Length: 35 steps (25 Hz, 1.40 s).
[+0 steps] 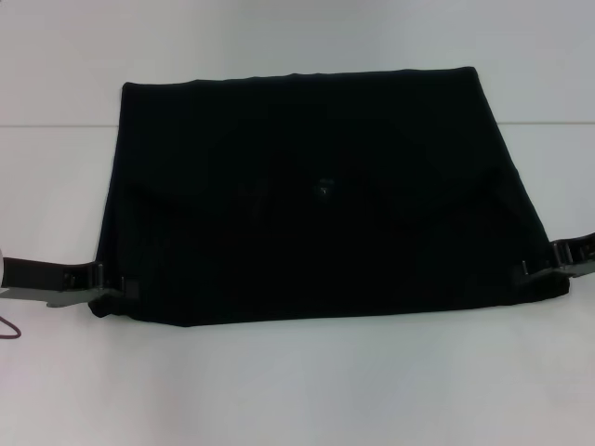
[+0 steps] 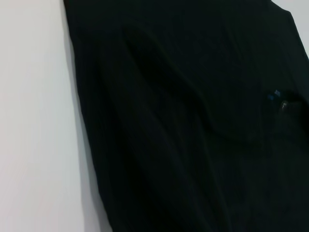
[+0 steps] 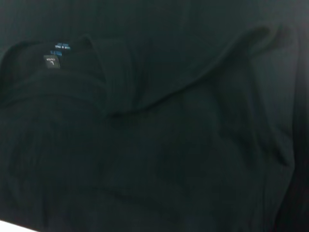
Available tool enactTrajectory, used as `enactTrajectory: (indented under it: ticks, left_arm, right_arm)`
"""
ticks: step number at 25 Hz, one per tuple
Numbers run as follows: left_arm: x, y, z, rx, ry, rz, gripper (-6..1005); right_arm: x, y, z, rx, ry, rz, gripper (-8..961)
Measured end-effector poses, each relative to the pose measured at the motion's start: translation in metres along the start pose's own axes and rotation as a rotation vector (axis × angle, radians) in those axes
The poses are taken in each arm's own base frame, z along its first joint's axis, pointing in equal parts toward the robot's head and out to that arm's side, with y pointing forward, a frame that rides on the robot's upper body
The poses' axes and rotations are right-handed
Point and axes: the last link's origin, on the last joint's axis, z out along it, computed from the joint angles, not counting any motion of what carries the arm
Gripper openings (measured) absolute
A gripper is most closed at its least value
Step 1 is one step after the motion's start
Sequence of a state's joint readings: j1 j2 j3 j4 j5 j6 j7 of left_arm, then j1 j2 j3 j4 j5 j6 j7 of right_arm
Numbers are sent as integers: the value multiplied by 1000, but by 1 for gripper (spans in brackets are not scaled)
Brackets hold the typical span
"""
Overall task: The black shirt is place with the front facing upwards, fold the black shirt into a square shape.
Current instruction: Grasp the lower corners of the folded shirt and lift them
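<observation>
The large plain black soft cloth shirt (image 1: 316, 195) lies flat at the centre of the white worktop (image 1: 297, 390), already folded into a wide panel, long axis running left to right, neck label (image 1: 323, 189) uppermost. The left gripper (image 1: 119, 286) and right gripper (image 1: 528, 269) sit at its near corners; whether each is clamped cannot be told. The cloth is probably light, limp and prone to creasing, so the corners are the best holds.

The black shirt (image 1: 316, 195) lies on the table (image 1: 297, 390), between left gripper (image 1: 110, 283) and right gripper (image 1: 537, 267).
</observation>
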<state>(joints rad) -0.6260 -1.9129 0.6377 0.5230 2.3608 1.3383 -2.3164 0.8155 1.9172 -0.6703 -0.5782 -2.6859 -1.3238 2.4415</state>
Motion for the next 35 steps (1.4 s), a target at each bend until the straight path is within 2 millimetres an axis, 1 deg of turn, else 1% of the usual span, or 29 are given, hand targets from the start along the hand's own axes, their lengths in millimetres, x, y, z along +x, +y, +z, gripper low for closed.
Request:
enactTrajectory:
  ticks: [1, 8, 17, 21, 24, 25, 29, 33, 35]
  left_arm:
    - [0, 0, 0, -1, 0, -1, 28]
    - [2, 1, -1, -7, 5, -16, 27]
    - [0, 5, -2, -32, -19, -12, 27]
    - [-2, 14, -11, -95, -78, 17, 27]
    - [-8, 21, -23, -163, -150, 29, 27]
    - [-10, 22, -26, -176, -167, 31, 27]
    - [-27, 31, -41, -271, -290, 46, 27]
    - [-48, 34, -51, -310, -444, 38, 27]
    - [-55, 34, -51, -309, -494, 33, 28]
  right_arm:
    - [0, 0, 0, 0, 1, 0, 695]
    - [1, 0, 1, -1, 8, -1, 410]
    - [2, 2, -4, -23, 28, -22, 39]
    - [5, 4, -15, -52, 64, -77, 38]
    - [17, 4, -26, -103, 120, -125, 37]
    - [24, 4, -31, -127, 147, -144, 37]
    - [52, 1, -41, -208, 246, -202, 38]
    - [83, 5, -42, -310, 349, -247, 44]
    - [91, 7, -38, -335, 375, -270, 47]
